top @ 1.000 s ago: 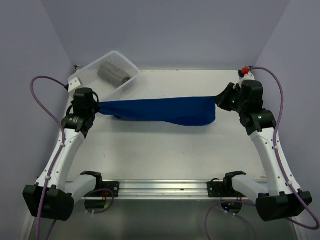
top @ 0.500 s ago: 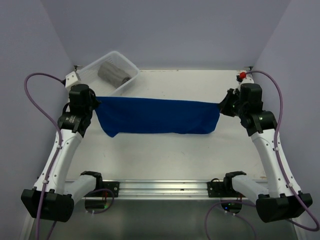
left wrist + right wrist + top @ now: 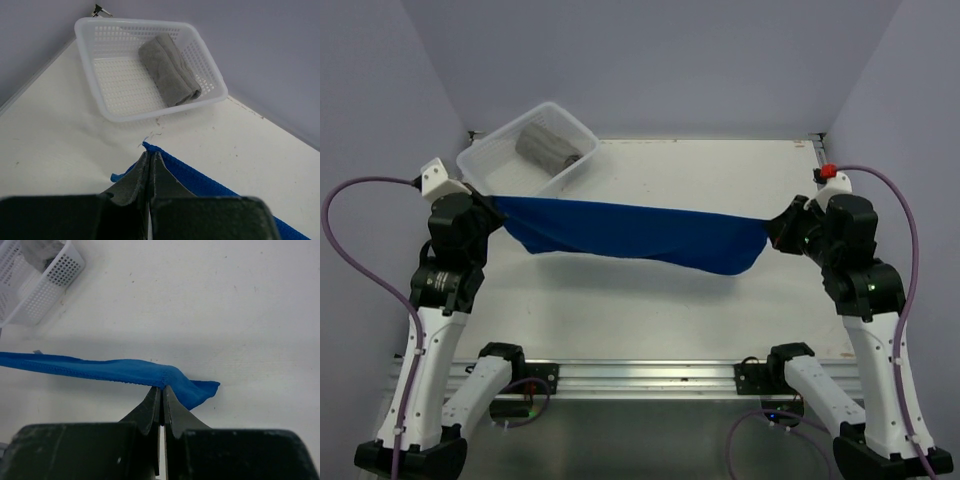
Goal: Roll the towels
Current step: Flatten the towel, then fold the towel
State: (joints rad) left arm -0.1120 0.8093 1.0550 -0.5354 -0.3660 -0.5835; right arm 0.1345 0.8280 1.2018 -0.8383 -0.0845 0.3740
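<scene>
The blue towel hangs stretched in the air between my two grippers, sagging a little toward the right. My left gripper is shut on its left corner, seen as a blue edge at the gripper in the left wrist view. My right gripper is shut on its right corner; the right wrist view shows the towel running left from that gripper. The grey towel lies rolled inside the basket, and it also shows in the left wrist view.
The white ribbed plastic basket sits at the table's back left corner, just behind my left gripper; it shows in the left wrist view and partly in the right wrist view. Purple walls close in on three sides.
The left arm has lifted and the right arm has moved toward the near side with the blue towel. The towel was already spread, and now hangs higher, stretched between the grippers.
</scene>
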